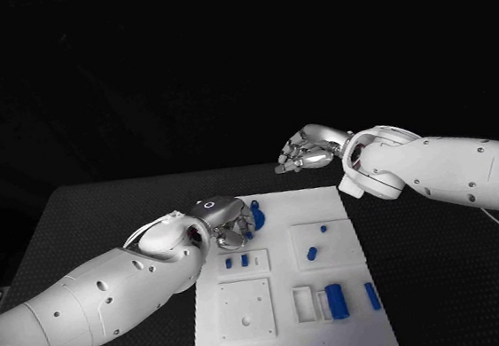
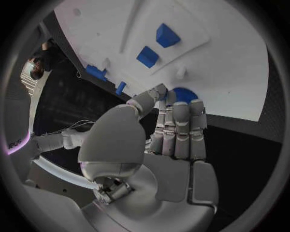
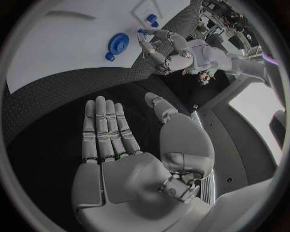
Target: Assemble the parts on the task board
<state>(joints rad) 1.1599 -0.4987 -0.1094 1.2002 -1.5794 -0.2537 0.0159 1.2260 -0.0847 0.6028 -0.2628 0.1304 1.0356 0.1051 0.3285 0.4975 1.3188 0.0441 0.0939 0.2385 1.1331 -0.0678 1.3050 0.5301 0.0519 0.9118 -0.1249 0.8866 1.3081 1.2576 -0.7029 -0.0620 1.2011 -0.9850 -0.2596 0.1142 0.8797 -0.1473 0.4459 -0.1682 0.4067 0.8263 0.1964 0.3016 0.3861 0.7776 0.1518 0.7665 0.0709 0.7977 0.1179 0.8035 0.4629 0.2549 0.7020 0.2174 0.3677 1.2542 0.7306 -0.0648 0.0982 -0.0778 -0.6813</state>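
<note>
Left robot hand (image 1: 216, 222) closed on blue disc (image 3: 117, 44); right robot hand (image 1: 307, 149) open, idle. Could nudge disc off board (image 1: 355, 335) if pushed sideways.

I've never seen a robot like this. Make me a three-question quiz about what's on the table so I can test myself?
1. True or false: the right hand holds a blue part.
2. Which hand is at the round blue disc-shaped part near the far corner of the white task board? A) left B) right C) neither
3. Fill in: the tallest blue cylinder part stands near the board's ____ edge, closest to the robot.

Key
1. False: its fingers are spread, holding nothing, above the black table.
2. A: the left hand has its fingertips at the disc.
3. Near.
</note>
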